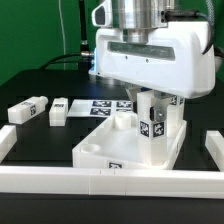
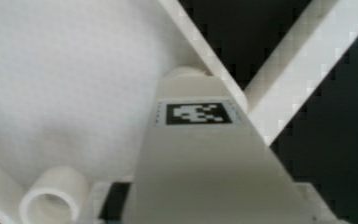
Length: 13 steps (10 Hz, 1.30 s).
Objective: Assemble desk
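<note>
The desk's white tabletop (image 1: 100, 150) lies on the black table like a shallow tray with a raised rim. My gripper (image 1: 153, 110) is shut on a white square leg (image 1: 152, 128), which stands upright over the tray's corner at the exterior view's right. The leg's foot is at or just inside the rim; contact is hidden. In the wrist view the tagged leg (image 2: 197, 130) runs down from my gripper (image 2: 202, 208) to the tabletop (image 2: 69, 90), with a round socket (image 2: 51, 200) beside it. Two more legs (image 1: 28, 110) (image 1: 58, 110) lie flat at the exterior view's left.
White border rails run along the front (image 1: 100, 182), the exterior view's left (image 1: 6, 142) and right (image 1: 212, 150); one rail (image 2: 309, 60) crosses the wrist view. The marker board (image 1: 105, 102) lies behind the tabletop.
</note>
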{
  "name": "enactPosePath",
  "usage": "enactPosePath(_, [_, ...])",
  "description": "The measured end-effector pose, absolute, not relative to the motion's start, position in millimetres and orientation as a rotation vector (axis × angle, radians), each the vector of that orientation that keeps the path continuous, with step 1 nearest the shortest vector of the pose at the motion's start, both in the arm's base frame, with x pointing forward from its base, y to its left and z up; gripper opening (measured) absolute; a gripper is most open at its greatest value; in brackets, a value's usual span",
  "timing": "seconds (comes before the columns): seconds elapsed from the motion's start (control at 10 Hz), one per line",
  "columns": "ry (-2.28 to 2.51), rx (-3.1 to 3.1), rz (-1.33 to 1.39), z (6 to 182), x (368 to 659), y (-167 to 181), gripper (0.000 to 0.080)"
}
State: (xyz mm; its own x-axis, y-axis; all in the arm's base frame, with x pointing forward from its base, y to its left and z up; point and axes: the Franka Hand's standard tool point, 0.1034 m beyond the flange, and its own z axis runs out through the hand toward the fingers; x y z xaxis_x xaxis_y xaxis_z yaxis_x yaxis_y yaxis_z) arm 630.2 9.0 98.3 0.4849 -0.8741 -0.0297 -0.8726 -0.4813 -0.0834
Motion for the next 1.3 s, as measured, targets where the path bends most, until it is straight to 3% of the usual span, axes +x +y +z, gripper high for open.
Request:
enactPosePath(0.3, [1.547,-2.633,-0.026,98.2,630.1,10.2,0.0290])
enactPosePath(0.4, [1.518,-2.650,-0.027,98.2,630.1,10.2,0.0471])
enactPosePath(0.5, [1.477,-2.673,-0.028,98.2,630.1,10.9,0.0587])
enactPosePath(0.8, [1.038,-2.877,-0.047,98.0,629.8,17.4,0.0646])
enactPosePath(1.3, [0.381,-3.048,-0.074,98.3,629.5,21.8,0.0648])
